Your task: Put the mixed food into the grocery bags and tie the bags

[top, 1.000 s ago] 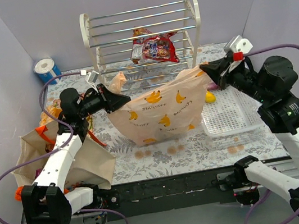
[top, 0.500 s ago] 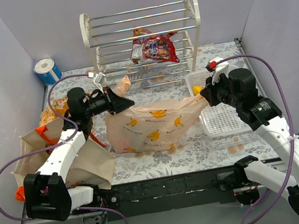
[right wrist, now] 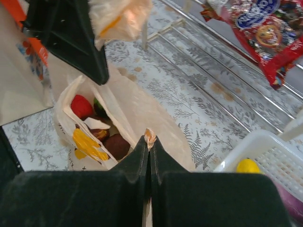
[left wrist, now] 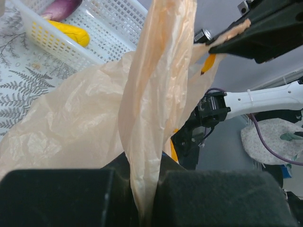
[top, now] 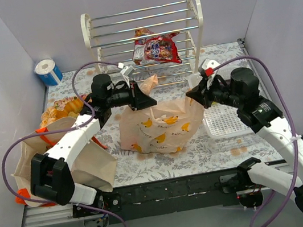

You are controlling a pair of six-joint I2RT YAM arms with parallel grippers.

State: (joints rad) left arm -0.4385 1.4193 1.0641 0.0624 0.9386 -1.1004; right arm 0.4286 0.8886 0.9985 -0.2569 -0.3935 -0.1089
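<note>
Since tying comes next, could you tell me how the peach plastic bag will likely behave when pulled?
Probably floppy: the plastic bag sags and its handle bunches into a thin strip. Likely bottom-heavy, as food sits low inside. Translucent film could tear.

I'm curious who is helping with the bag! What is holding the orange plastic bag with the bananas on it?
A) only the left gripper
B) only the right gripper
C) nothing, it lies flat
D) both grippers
D: the left gripper pinches one handle of the plastic bag and the right gripper pinches the other, as both wrist views show.
</note>
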